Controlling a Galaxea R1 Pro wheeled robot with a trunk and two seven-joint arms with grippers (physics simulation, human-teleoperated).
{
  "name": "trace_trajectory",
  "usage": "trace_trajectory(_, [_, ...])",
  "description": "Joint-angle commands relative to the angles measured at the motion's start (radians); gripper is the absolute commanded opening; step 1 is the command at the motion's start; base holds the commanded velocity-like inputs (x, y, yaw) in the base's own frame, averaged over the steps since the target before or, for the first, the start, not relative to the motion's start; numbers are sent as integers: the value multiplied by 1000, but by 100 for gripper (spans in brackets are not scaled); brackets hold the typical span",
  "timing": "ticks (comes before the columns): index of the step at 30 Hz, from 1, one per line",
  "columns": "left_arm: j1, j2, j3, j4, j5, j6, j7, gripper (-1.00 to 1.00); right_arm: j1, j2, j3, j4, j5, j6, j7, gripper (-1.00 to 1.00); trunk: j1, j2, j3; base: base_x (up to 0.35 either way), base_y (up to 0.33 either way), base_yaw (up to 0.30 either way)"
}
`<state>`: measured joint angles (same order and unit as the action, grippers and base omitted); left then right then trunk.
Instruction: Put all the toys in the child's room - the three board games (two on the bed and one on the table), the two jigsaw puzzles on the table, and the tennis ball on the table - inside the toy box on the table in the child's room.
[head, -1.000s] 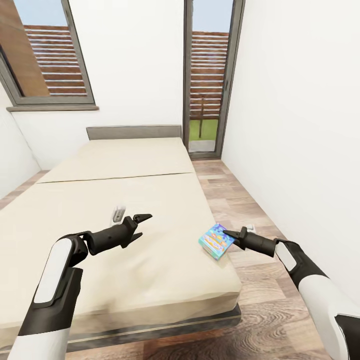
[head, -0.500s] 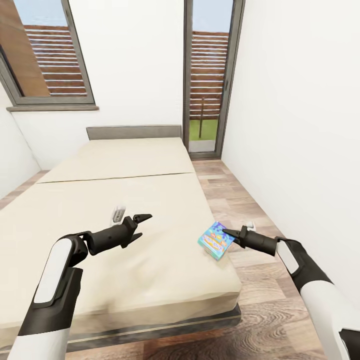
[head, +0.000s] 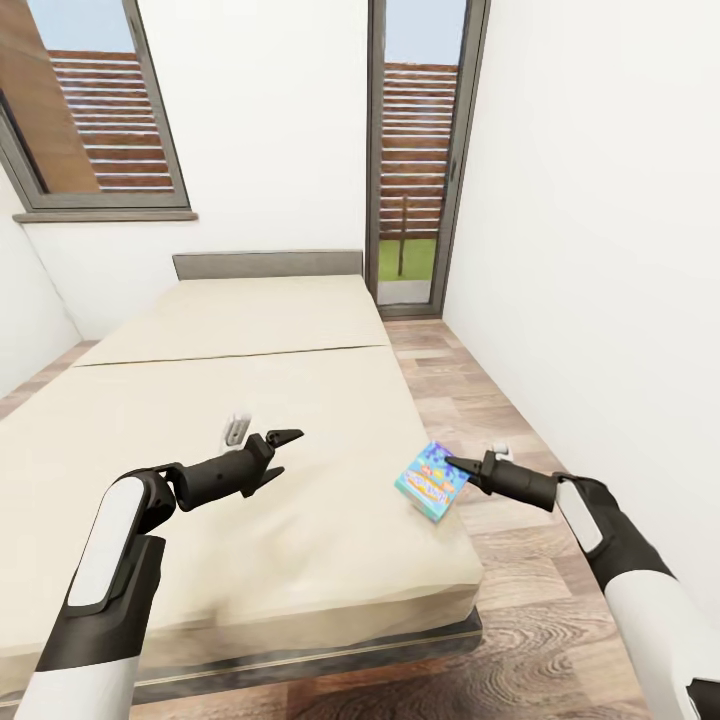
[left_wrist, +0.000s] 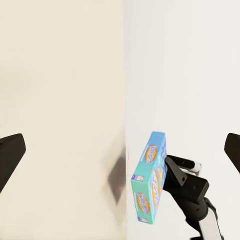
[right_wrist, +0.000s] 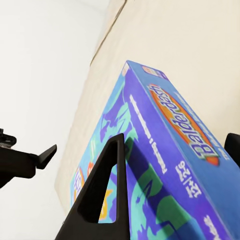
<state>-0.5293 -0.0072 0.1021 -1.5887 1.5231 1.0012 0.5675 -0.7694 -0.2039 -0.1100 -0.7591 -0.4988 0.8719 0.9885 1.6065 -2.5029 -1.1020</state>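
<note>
I am at the pick-up step for a board game (head: 432, 481) at the right-hand edge of the bed (head: 250, 420). My right gripper (head: 452, 466) has the box between its two fingers; in the right wrist view one finger (right_wrist: 102, 185) lies flat against the box's blue printed face and the other shows just at the frame's edge, so I judge the grip closed on the box. The box is tilted up on edge instead of lying flat. The left wrist view shows it standing nearly upright at the mattress border with a shadow beneath, which suggests it is lifted clear or nearly so. I cannot confirm full clearance from these views.

My left gripper (head: 278, 452) hangs over the middle of the mattress with its fingers spread apart and nothing between them. The small pale piece just beyond it is part of the gripper's own wrist hardware.

The floor (head: 520, 620) beside the bed is wood plank, and a white wall (head: 600, 250) runs close along my right side.

Next move, as I judge it:
1. Raise the box fully off the mattress and draw it in toward my trunk.
2. Keep the grip firm. The box is held near one end, so it may swing or slip.
3. Mind the wall on the right while retracting.
4. Carry the box to the toy box.
</note>
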Motion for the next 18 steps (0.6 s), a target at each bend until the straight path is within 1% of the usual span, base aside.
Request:
trace_trajectory(1, [-1, -1, 2, -1, 10, 4, 10, 100, 0, 0, -1, 0, 2, 3, 2, -100, 0, 0, -1, 0, 0, 0])
trace_trajectory(9, [-1, -1, 4, 0, 12, 4, 7, 100, 3, -8, 2, -76, 11, 7, -1, -100, 0, 0, -1, 0, 0, 0])
trace_trajectory(12, [-1, -1, 4, -1, 12, 4, 6, 100, 3, -23, 3, -114, 19, 10, -2, -100, 0, 0, -1, 0, 0, 0])
trace_trajectory(18, [-3, -1, 1, -4, 14, 5, 4, 100, 4, -37, 5, -143, 31, 14, -3, -100, -3, 1, 22, 0, 0, 0])
